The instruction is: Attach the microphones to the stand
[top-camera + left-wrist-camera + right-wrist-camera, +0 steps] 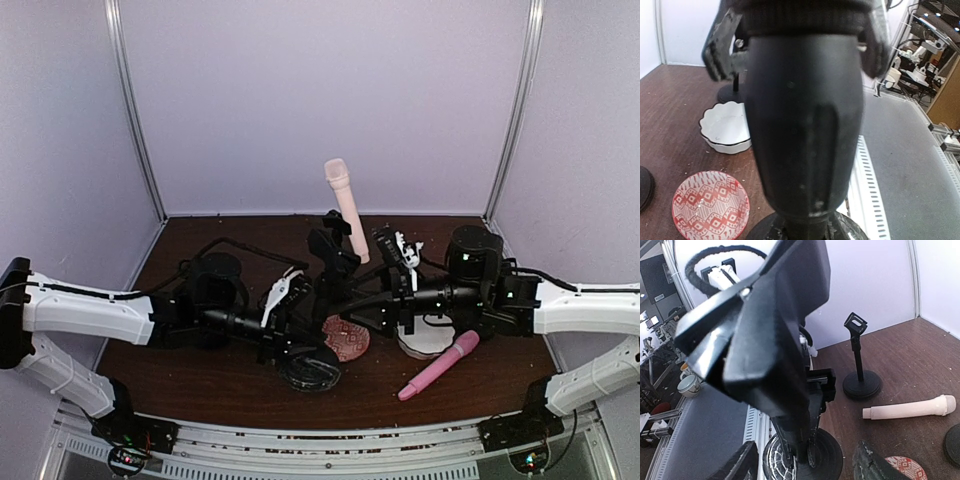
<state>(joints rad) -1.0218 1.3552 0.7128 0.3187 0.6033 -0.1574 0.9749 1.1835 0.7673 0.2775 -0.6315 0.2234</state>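
A black stand point(322, 300) rises from its round base point(310, 370) at the front middle. My left gripper point(300, 345) is shut low on its stem; in the left wrist view the stand's body point(805, 125) fills the picture. My right gripper point(805, 465) is open, with one finger point(735, 465) on either side of the stand's stem point(800, 440). A pink microphone point(440, 365) lies at the front right. One peach microphone point(345, 210) stands upright at the back, its lower end hidden. Another peach microphone point(910, 407) lies flat on the table.
A second stand point(860, 380) with an empty clip point(855, 322) stands further back. A red patterned dish point(347, 338) and a white dish point(425, 340) sit under the right arm. Purple walls close the back and sides. The table's railed front edge point(300, 440) is near the held stand.
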